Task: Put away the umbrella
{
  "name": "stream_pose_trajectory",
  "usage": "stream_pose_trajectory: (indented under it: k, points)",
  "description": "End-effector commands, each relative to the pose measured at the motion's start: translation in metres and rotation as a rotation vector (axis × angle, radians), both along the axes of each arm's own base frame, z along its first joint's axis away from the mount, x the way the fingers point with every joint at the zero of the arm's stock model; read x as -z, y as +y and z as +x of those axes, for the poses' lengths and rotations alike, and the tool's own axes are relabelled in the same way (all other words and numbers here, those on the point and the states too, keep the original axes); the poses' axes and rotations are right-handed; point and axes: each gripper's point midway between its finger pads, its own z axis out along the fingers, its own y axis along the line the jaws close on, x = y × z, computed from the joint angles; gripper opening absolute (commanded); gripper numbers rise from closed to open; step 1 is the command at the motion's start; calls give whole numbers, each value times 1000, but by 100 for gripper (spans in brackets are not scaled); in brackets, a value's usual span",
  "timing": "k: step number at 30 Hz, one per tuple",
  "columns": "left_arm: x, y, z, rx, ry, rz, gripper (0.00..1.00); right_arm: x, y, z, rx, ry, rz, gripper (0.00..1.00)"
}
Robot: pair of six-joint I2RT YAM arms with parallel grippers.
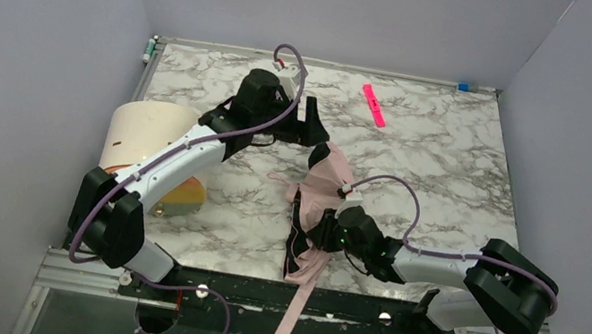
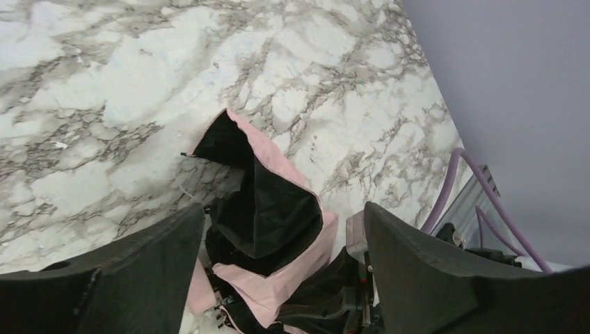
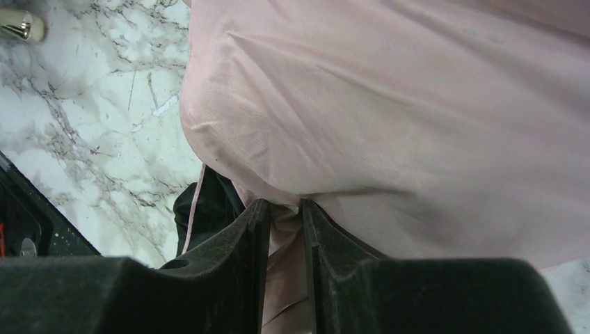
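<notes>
The umbrella [image 1: 320, 194] lies crumpled at the front of the desk [image 1: 456, 167], the right tool [image 3: 285, 219] pinching its pink fabric and the left tool [image 2: 282, 219] spread wide above its far end. Gathering the folds looks underway; next the left must clamp loose cloth.

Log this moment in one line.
left pincer: open, at far end of umbrella | right pincer: shut on umbrella fabric | strap: hanging off table near edge
</notes>
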Motion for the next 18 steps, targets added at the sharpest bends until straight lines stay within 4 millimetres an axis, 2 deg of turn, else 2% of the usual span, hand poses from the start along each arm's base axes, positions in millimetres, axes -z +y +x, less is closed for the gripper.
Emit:
stream_pose_trajectory:
  k: [1,2,3,7,18]
  points:
    - [-2,15,20,-162,76,67,90,59,-50,-33,-18,155,-246,30]
    - [0,15,22,-182,102,62,96,58,-50,-33,-16,153,-247,30]
    - [2,14,23,-199,131,55,98,59,-51,-33,-16,155,-249,30]
    - [8,7,27,-238,192,48,99,60,-52,-34,-15,155,-251,30]
    - [30,-23,34,-179,158,270,99,62,-52,-34,-13,162,-256,30]
